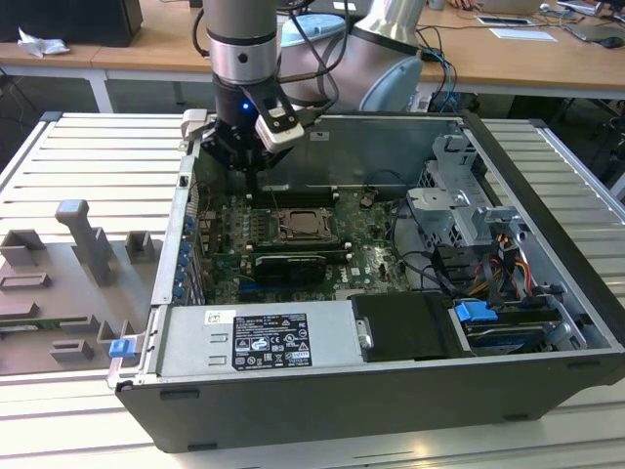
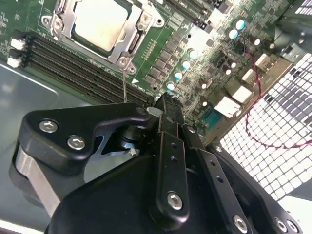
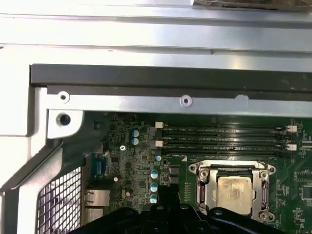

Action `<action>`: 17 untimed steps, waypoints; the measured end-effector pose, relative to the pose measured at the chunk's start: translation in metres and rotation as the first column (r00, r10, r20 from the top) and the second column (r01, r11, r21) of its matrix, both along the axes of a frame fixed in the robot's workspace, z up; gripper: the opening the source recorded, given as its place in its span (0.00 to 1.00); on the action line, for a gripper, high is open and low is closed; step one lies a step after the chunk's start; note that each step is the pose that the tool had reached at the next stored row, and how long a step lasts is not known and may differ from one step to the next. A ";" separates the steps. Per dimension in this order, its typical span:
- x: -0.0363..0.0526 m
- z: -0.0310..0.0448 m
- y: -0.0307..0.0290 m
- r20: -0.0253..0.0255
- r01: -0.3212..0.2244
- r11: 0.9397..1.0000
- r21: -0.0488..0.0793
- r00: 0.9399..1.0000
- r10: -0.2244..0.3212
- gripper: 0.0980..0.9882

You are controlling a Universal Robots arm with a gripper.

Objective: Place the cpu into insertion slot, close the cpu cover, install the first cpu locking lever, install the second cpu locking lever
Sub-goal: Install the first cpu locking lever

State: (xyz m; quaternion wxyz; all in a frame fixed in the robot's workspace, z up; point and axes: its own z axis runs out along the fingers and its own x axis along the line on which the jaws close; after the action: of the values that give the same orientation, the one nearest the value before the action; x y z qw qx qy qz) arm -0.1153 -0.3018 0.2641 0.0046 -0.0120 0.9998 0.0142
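hovering over the green board (image 1: 376, 234) beside the memory slots (image 2: 73, 56), gripper (image 2: 165, 101) clenched, nothing in it. cpu (image 2: 100, 22) seated, cover (image 2: 127, 45) down around it.

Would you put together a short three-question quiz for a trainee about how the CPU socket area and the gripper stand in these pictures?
1. True or false: the cpu cover lies flat, framing the cpu.
2. The gripper is nearest to: A the long memory slots; B the power supply; C the drive cage.
3. Fill in: the circuit board is coloured ___.
Key: 1 true; 2 A; 3 green.
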 end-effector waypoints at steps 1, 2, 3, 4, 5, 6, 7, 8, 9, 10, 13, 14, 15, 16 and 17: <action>0.0000 -0.0001 0.0013 0.000 0.000 1.000 0.000 1.000 0.000 0.01; 0.0000 -0.0003 0.0028 0.000 0.000 1.000 0.000 1.000 0.000 0.01; 0.0000 -0.0007 0.0048 0.000 0.000 1.000 0.000 1.000 0.000 0.01; 0.0001 -0.0009 0.0060 0.000 0.000 1.000 0.000 1.000 0.000 0.01; 0.0009 -0.0013 0.0071 0.000 0.000 1.000 0.000 1.000 0.000 0.01; 0.0018 -0.0015 0.0075 0.000 0.000 1.000 0.000 1.000 0.000 0.01; 0.0068 -0.0022 0.0082 0.000 0.001 1.000 0.000 1.000 -0.001 0.01; 0.0112 -0.0025 0.0097 0.000 0.002 1.000 0.000 1.000 -0.002 0.01; 0.0125 -0.0026 0.0113 0.000 0.002 1.000 0.000 1.000 -0.002 0.01; 0.0133 -0.0027 0.0131 0.000 0.002 1.000 0.000 1.000 -0.002 0.01; 0.0145 -0.0030 0.0163 0.000 0.002 1.000 0.000 1.000 -0.002 0.01; 0.0147 -0.0030 0.0162 0.000 0.001 1.000 0.000 1.000 -0.001 0.01; 0.0150 -0.0031 0.0162 0.000 0.002 1.000 0.000 1.000 -0.002 0.01; 0.0153 -0.0032 0.0163 0.000 0.002 1.000 0.000 1.000 -0.002 0.01; 0.0158 -0.0032 0.0162 0.000 0.002 1.000 0.000 1.000 -0.002 0.01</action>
State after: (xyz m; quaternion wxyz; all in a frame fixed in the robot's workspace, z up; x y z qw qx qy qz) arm -0.0995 -0.2855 0.2609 0.0046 -0.0111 0.9998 0.0140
